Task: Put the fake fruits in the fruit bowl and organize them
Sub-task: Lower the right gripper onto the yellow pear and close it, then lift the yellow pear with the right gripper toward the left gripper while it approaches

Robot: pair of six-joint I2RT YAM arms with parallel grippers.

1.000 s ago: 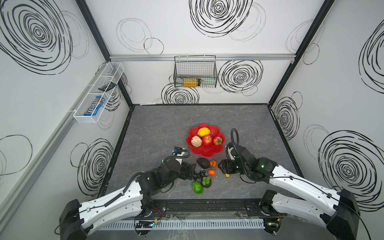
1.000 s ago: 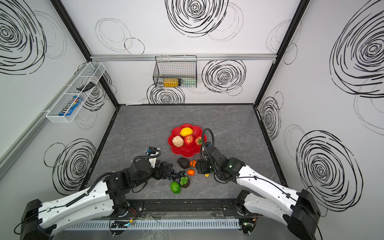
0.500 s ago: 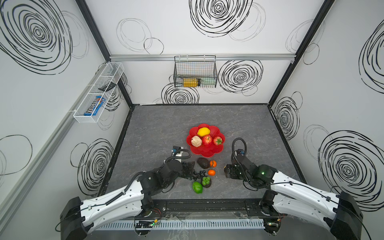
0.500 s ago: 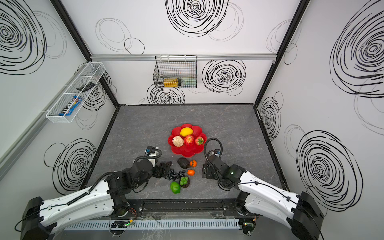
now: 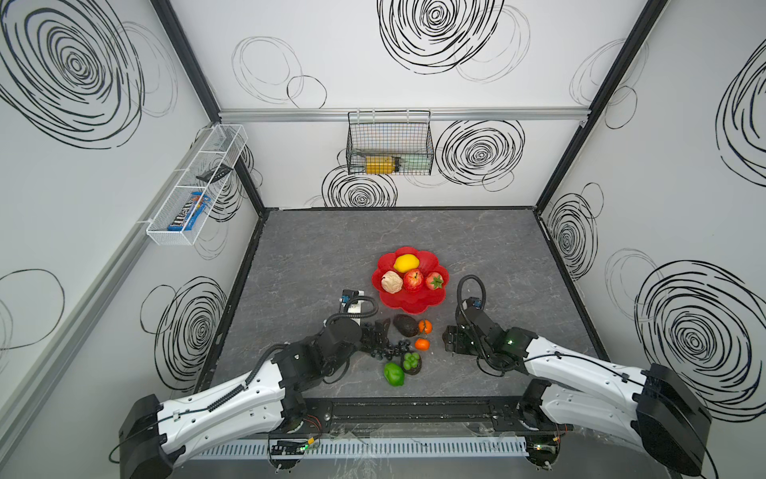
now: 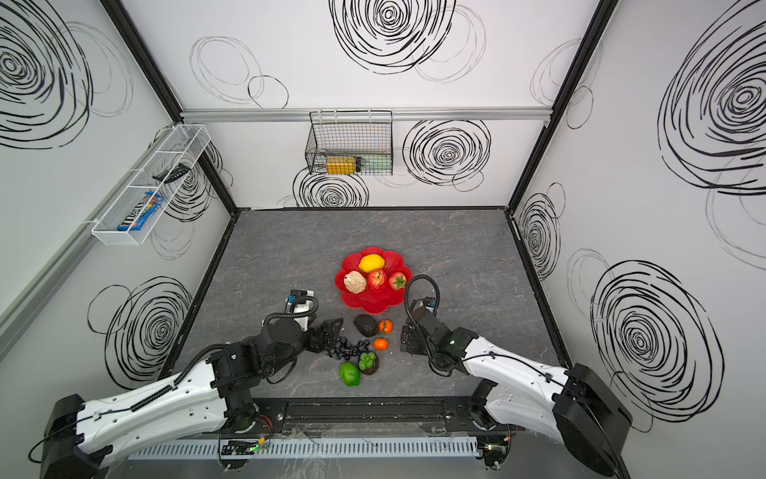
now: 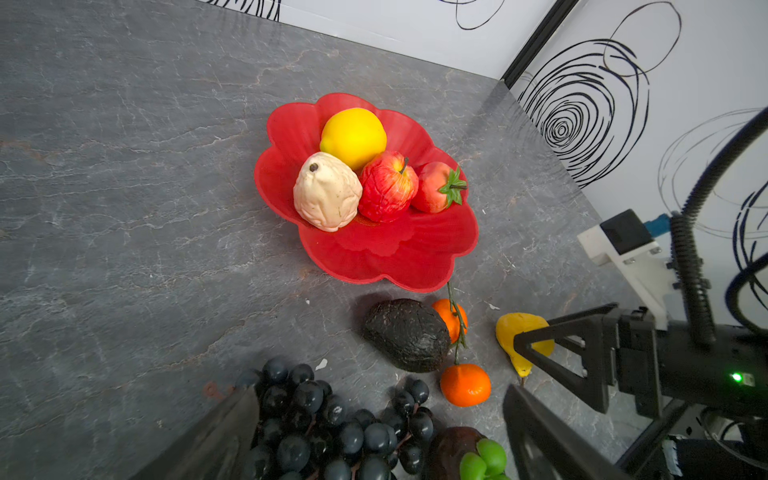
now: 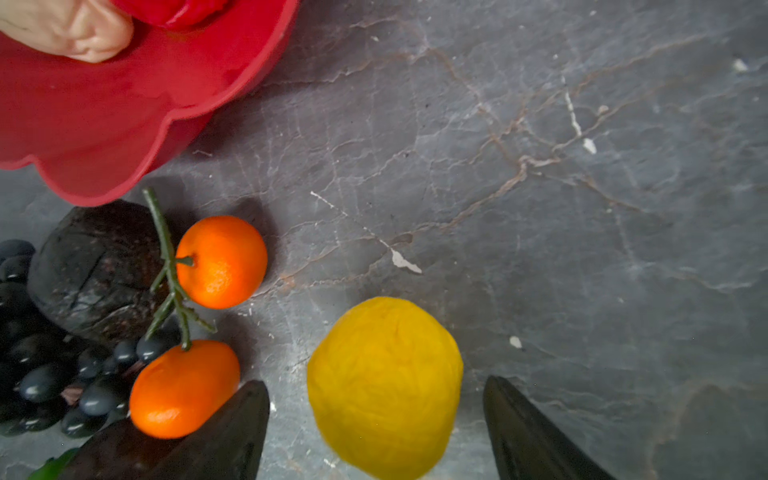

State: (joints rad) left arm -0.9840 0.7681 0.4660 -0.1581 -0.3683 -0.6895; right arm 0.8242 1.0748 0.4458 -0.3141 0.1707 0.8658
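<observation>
The table is a flat grey slab veined like stone. Mid-table sits the bowl, a shallow glossy red dish with a scalloped petal rim. In its far half are four fruits bunched together: a smooth lemon farthest, a lumpy cream fruit on the left, a wrinkled apple in the middle and a strawberry on the right.

The left gripper is near and left of the bowl. Its fingers stand wide apart, straddling a bunch of shiny dark grapes. The right gripper is near and right of the bowl. Its fingers are also spread, either side of a matte yellow pear, with a gap at each side.

Between the grippers a rough black avocado lies just near of the bowl's rim. Touching its right side is an orange, joined by a green stem to a second orange nearer. Nearest are a waxy green pepper and a knobbly green cluster.
</observation>
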